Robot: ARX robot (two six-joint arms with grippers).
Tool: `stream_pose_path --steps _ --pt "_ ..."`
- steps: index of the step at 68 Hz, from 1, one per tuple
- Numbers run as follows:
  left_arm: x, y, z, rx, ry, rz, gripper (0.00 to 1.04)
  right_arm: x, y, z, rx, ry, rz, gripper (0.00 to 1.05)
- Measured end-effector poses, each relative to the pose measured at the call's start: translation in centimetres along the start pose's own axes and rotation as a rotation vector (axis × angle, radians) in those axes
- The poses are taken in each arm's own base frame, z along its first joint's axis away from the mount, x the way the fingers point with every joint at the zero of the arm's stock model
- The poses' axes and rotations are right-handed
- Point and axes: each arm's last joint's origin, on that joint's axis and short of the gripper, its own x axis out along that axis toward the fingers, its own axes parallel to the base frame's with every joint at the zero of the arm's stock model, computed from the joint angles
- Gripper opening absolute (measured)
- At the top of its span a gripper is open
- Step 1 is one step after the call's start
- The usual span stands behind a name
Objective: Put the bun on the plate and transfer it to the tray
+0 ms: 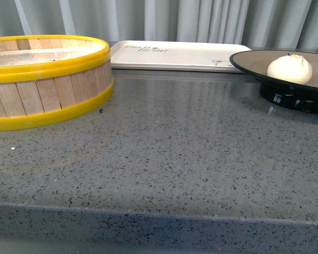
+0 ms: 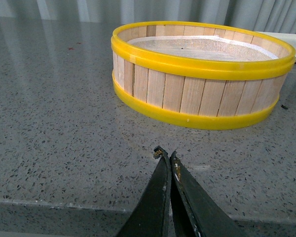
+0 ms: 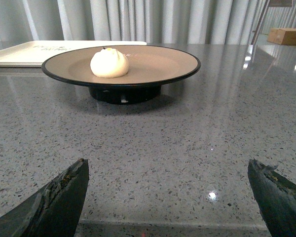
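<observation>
One plate (image 3: 153, 61), bun (image 3: 109, 62) aboard, lies straight ahead of the right gripper (image 3: 166, 168), jaws wide apart. The left gripper (image 2: 166, 154), jaws together, seems farther from the plate.

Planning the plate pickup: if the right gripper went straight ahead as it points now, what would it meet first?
Probably the plate holding the bun, after a stretch of countertop. The right gripper is open; whether it meets rim or foot is unclear.
</observation>
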Motion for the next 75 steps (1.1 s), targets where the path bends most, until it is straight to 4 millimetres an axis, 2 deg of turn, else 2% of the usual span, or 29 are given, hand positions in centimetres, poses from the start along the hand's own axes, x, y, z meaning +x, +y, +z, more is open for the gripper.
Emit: stream_pose_path --steps 45,55,75 --pt "-1.5 0.0 0.2 0.000 -0.031 0.000 0.04 0.0 0.0 0.0 0.000 0.000 0.000 0.96" --pt "-2.5 0.0 -0.2 0.000 -0.016 0.000 0.04 0.0 0.0 0.0 0.000 0.000 0.000 0.96" --pt "-2.6 0.0 -0.1 0.000 -0.024 0.000 0.04 0.0 0.0 0.0 0.000 0.000 0.000 0.96"
